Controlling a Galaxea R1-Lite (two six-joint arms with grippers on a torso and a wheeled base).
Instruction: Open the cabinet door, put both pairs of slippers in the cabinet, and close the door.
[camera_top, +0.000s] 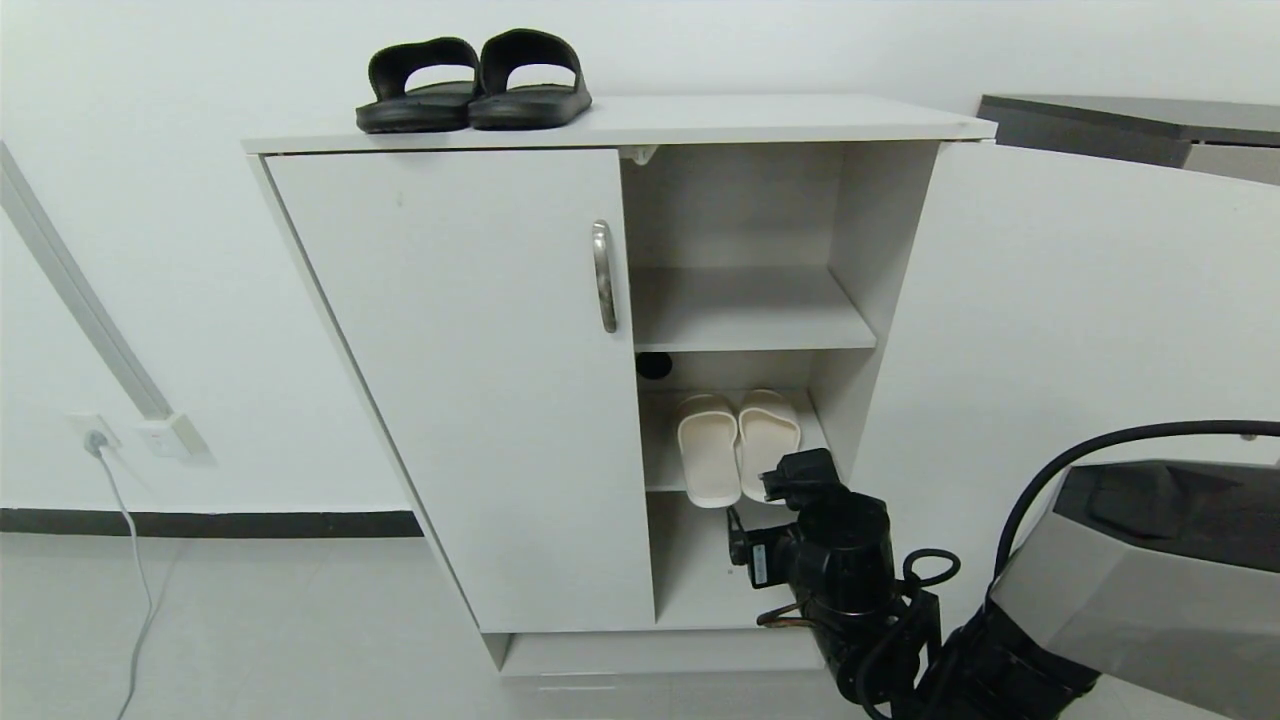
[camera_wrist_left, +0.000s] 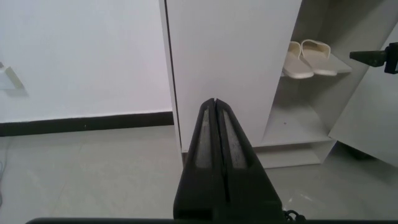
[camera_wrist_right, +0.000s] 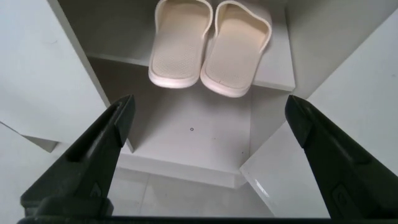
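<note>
Two pincers: right pincer (camera_wrist_right: 209, 106) hangs spread wide, empty, just before the open cabinet (camera_top: 800, 116); left pincer (camera_wrist_left: 214, 107) is pressed closed, empty; beige slippers (camera_top: 738, 445) overhang the lower shelf's front edge; black slippers (camera_top: 475, 85) sit on the top's left end.

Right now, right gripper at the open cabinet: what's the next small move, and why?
Probably draw the right gripper back and raise it toward the black slippers on the cabinet top. Its jaws are open and empty, the white slippers already sit on the lower shelf, and the black pair is still outside.
</note>
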